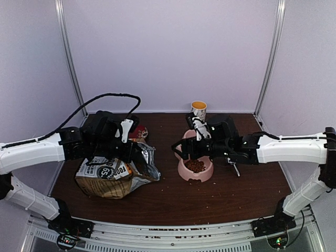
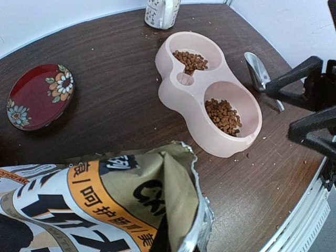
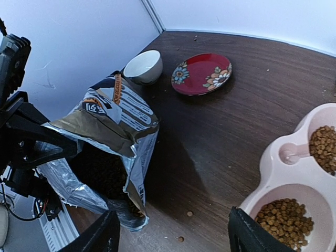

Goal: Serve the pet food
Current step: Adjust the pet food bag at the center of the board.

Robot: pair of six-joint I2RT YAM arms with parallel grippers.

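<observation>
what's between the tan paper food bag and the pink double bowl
Only dark wood tabletop with stray brown kibble pellets, shown in the right wrist view.

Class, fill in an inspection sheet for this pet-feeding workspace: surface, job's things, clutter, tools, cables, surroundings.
Surface: dark wooden table, with stray pellets scattered on it.
Job's things: pet food bag open at the table's left; pink double bowl with kibble in both wells.
Clutter: red floral saucer, white bowl, mug, metal scoop beside the pink double bowl.
Tools: left tool shut on the pet food bag's mouth; right tool open and empty, by the pink double bowl.
Cables: black cable looping over the left arm.
Surroundings: white enclosure walls with metal posts.
</observation>
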